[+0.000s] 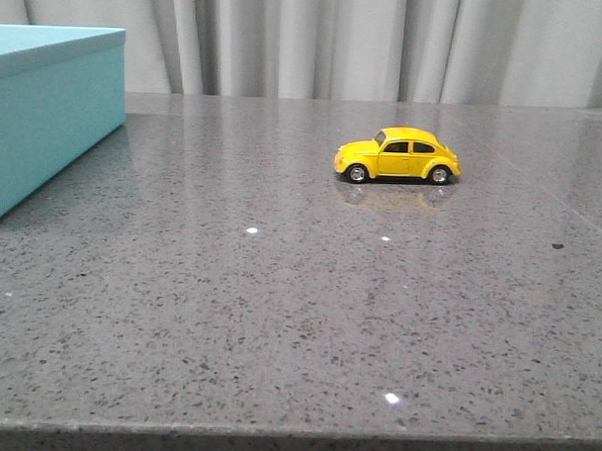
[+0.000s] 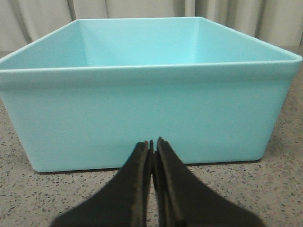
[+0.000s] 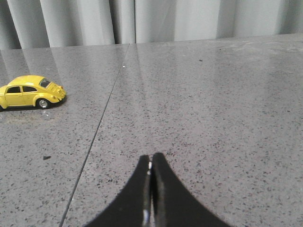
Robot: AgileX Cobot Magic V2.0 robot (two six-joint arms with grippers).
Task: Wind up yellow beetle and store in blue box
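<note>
Yellow beetle: the small glossy toy car (image 1: 397,155) stands on all four wheels on the surface, side-on in the front view, nose toward the robot's left, right of centre and well apart from the blue box. It also shows at the edge of the right wrist view (image 3: 29,91).
Handling: it looks light, rigid and hard-shelled; the polished rounded roof would likely slip between the pads. It rolls freely, so a nudge may send it off.
Where to grip: probably across the flat door sides, low on the body and above the wheels, pads square to the flanks.
Blue box: the open turquoise container (image 1: 50,108) sits at the far left of the surface; the left wrist view shows its near wall (image 2: 147,113) and bare inside, with no lid.
Left end effector: (image 2: 152,143) pads pressed together, gripping nothing, low before the box's wall.
Right end effector: (image 3: 151,158) closed as well, empty, aimed over bare stone with the car off to one side.
Surface: grey speckled polished stone (image 1: 278,314), reflective, with a seam; hard and slick.
Room: pale pleated curtains (image 1: 387,40) behind.
</note>
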